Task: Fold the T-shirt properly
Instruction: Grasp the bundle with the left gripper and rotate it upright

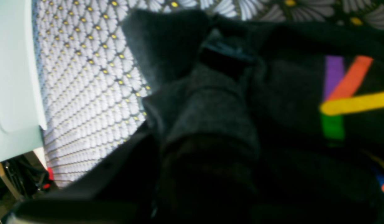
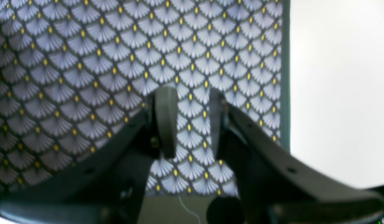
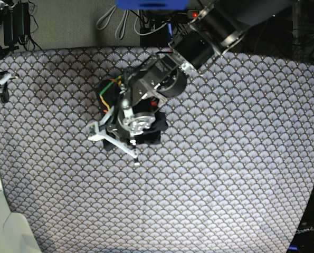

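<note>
While the left gripper (image 1: 223, 59) pinches the bunched T-shirt (image 1: 210, 105), the right gripper (image 2: 189, 93) gapes empty.

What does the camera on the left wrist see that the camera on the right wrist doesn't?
Only the left wrist view shows the T-shirt: dark grey cloth bunched up close to the lens, with its logo of coloured bars. The left gripper's jaws are lost in the dark blur there.

Only the right wrist view shows the right gripper, its two fingers apart with nothing between them, and no shirt at all.

Both show the scallop-patterned tablecloth with small yellow dots, and a pale surface beyond its edge.
</note>
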`<state>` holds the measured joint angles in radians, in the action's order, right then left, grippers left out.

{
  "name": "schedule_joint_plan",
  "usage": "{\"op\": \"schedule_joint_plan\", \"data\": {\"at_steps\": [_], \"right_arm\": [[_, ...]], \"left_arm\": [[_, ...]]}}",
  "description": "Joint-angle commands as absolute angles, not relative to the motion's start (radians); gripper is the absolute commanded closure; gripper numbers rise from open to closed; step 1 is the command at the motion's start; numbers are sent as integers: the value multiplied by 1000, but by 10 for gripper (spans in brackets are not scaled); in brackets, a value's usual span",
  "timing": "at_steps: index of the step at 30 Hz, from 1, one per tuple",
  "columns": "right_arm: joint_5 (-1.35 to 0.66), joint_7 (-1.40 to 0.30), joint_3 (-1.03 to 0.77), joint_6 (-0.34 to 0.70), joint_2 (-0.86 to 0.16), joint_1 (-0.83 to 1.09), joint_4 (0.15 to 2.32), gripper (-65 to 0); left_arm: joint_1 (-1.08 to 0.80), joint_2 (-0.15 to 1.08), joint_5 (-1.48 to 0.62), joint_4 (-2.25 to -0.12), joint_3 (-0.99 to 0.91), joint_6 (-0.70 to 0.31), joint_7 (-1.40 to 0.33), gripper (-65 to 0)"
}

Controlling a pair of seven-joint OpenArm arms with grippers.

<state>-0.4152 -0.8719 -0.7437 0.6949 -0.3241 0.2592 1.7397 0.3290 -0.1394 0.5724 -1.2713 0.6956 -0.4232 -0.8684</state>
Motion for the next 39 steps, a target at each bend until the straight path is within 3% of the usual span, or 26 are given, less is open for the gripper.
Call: {"op": "schedule_joint_plan", "data": {"at_steps": [1,10,12,18,22,25,31,39], "right_arm": [[-429,-848,-751,698,-344,252,1758,-160],[-429,-848,-753,698,-344,254,1758,-160],[-429,-848,-753,698,-344,254,1758,-160],[-429,-848,-748,698,-344,254,1758,-160],[-429,-848,-746,698,-344,254,1758,-160],[-429,-848,-746,698,-344,254,1758,-160],[-429,-848,-707,698,-344,254,1758,-160],[-427,-848,-507,698,-352,249,1781,-162]], "left_arm": [[355,-157,584,-1291,694,-415,-849,-4],[357,-157,584,-1290,694,-415,-854,-24],[357,-157,584,-1290,694,-415,-854,-96],[354,-157,582,-1320,690,-415,-848,-473],[351,-157,581,-1382,685,-415,-846,-572],[349,-157,581,-1446,668,-395,-846,-595],[312,-157,573,-1580,561,-208,-846,-598],[194,-157,573,-1679,232,-173,-852,-596]]}}
